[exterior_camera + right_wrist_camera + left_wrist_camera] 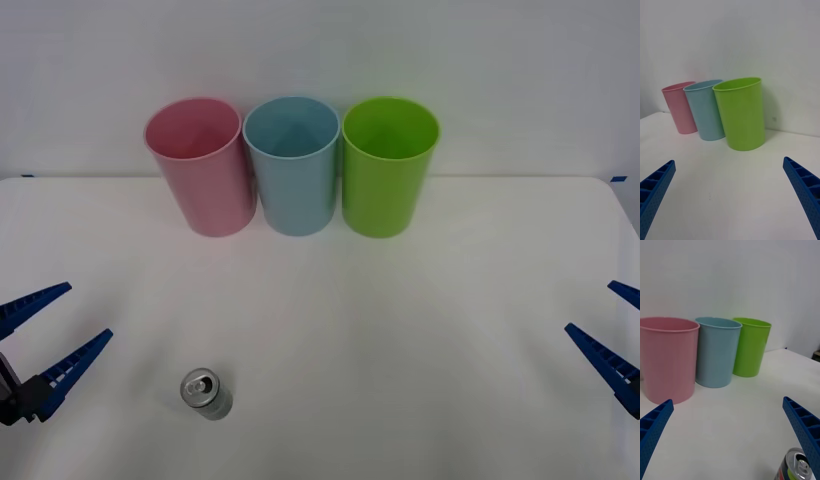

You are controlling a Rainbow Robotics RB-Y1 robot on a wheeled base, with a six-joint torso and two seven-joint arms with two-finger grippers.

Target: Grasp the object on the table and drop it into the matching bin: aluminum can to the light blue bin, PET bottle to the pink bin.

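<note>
- Front view: the aluminum can (206, 393) stands upright at lower left on the table (400, 330), just beside the left gripper (48, 332), whose fingers are spread wide. The right gripper (610, 330), also wide, waits at the right edge. The light blue bin (293, 165) sits upper centre, between the pink bin (199, 166) and a lime green bin (388, 166).
- Right wrist view: the fingers (657, 187) gape in the lower corners.
- Left wrist view: the can's pull-tab top shows at lower right. It is probably light, thin-walled and slick, so a gentle mid-body grip across its round sides seems best.
</note>
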